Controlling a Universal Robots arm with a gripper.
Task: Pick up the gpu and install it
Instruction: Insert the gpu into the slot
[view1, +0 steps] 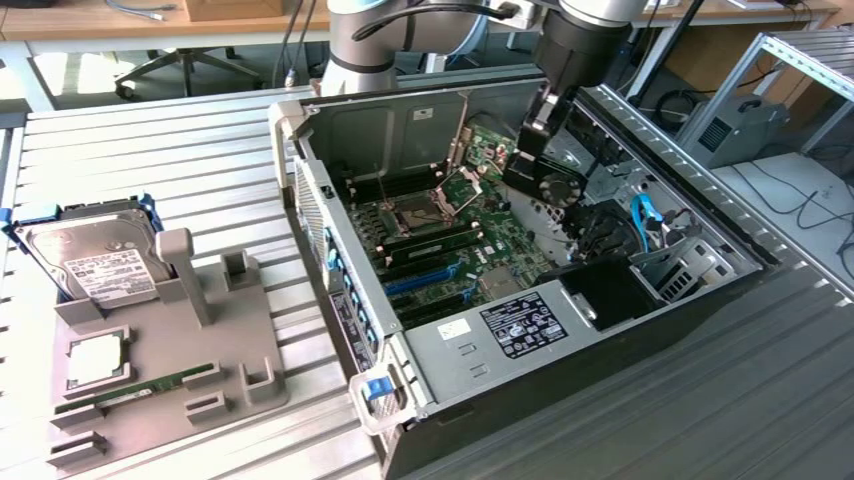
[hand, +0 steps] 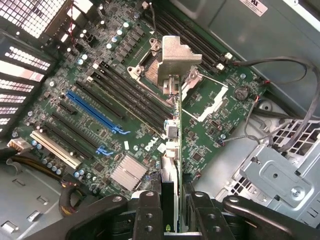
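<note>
**Slatted metal table, two loads**
The ribbed metal table (view1: 160, 150) carries an open computer case (view1: 467, 345), lying on its side with the open face up. A grey plastic fixture (view1: 160, 350) rests flat on the slats at eight o'clock of the case, just apart from it.

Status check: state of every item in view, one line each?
hand: shut on the gpu
gpu: held edge-on above the motherboard, not in a slot
blue slot: empty
computer case: open, on its side
hard drive: resting on the grey tray
memory stick: standing on its long edge in the tray's holders
</note>
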